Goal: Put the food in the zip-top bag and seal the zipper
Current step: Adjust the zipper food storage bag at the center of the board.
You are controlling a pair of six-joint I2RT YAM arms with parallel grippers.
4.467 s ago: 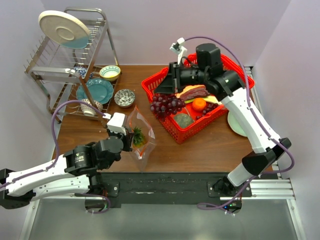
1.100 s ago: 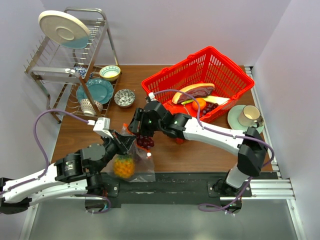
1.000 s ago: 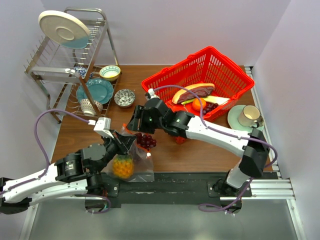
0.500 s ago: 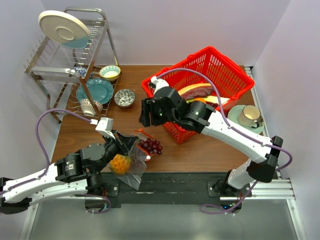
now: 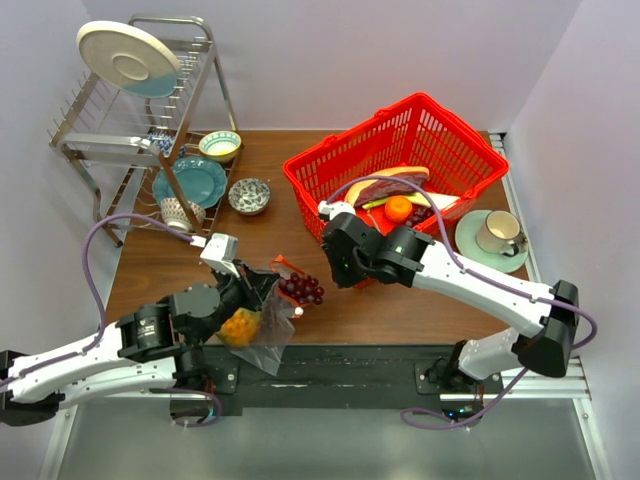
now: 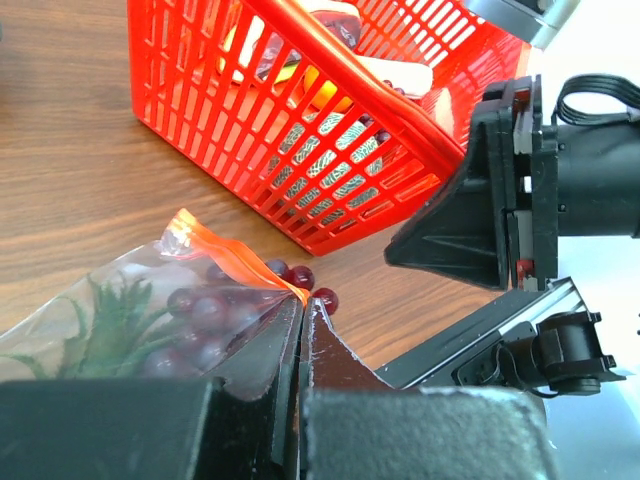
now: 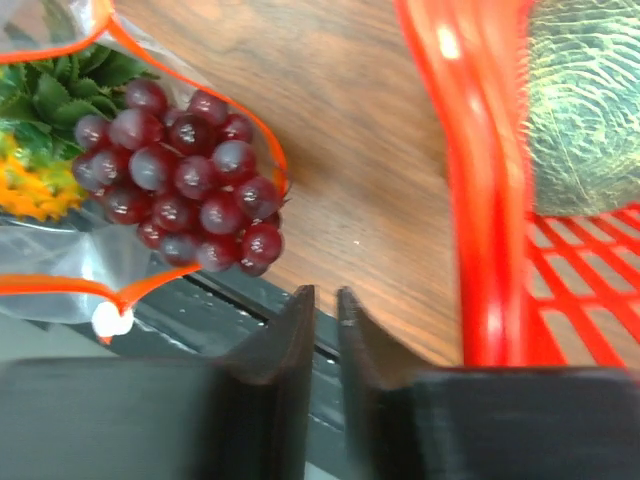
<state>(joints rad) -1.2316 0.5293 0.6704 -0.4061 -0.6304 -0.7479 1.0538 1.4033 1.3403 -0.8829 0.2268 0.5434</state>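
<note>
The clear zip-top bag (image 5: 262, 335) is held up over the table's near edge, its mouth facing right. My left gripper (image 5: 265, 291) is shut on the bag's upper edge by the red-orange zipper (image 6: 228, 250); its jaws (image 6: 301, 306) are pressed together on the plastic. The pineapple (image 5: 238, 327) is inside the bag, and its green crown (image 7: 80, 72) shows too. The purple grape bunch (image 5: 300, 290) lies in the open mouth (image 7: 188, 180), a few grapes past the zipper. My right gripper (image 5: 334, 268) is shut and empty, to the right of the grapes (image 7: 320, 300).
The red mesh basket (image 5: 452, 125) with other toy food stands close behind and to the right of the right gripper, with its rim (image 7: 480, 200) just beside it. A dish rack (image 5: 95, 140), a teal plate (image 5: 190, 180), bowls (image 5: 249, 195) and a cup on a saucer (image 5: 497, 232) stand around.
My right gripper let go of the grapes at the bag's mouth and drew back to the right, toward the basket. The bag tipped to lie flatter in my left gripper.
</note>
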